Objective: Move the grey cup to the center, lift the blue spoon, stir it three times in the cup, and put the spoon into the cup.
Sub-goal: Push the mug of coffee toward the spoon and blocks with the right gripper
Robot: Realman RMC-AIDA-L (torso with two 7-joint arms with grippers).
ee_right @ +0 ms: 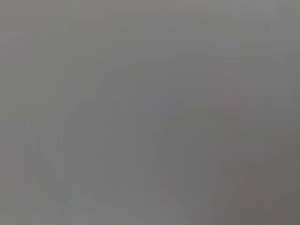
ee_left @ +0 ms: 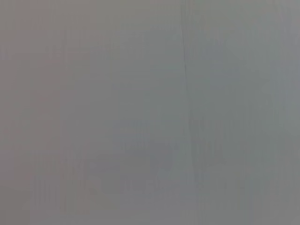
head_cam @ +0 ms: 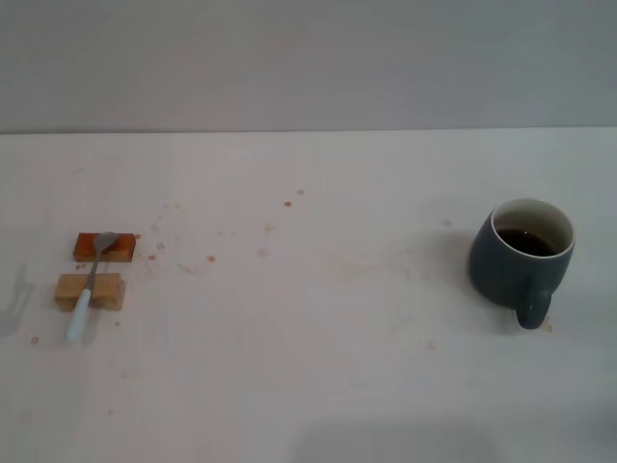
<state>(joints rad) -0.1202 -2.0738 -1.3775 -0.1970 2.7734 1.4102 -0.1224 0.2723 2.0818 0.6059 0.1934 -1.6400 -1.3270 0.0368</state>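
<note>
The grey cup (head_cam: 522,258) stands upright at the right side of the white table (head_cam: 318,347), its loop handle toward me and dark liquid inside. The blue spoon (head_cam: 89,286) lies at the left side, its metal bowl on an orange-brown block (head_cam: 105,248) and its pale blue handle across a tan block (head_cam: 90,291). Neither gripper shows in the head view. Both wrist views show only a plain grey surface.
Small brown stains dot the table between the blocks and the cup. A grey wall rises behind the table's far edge (head_cam: 308,131).
</note>
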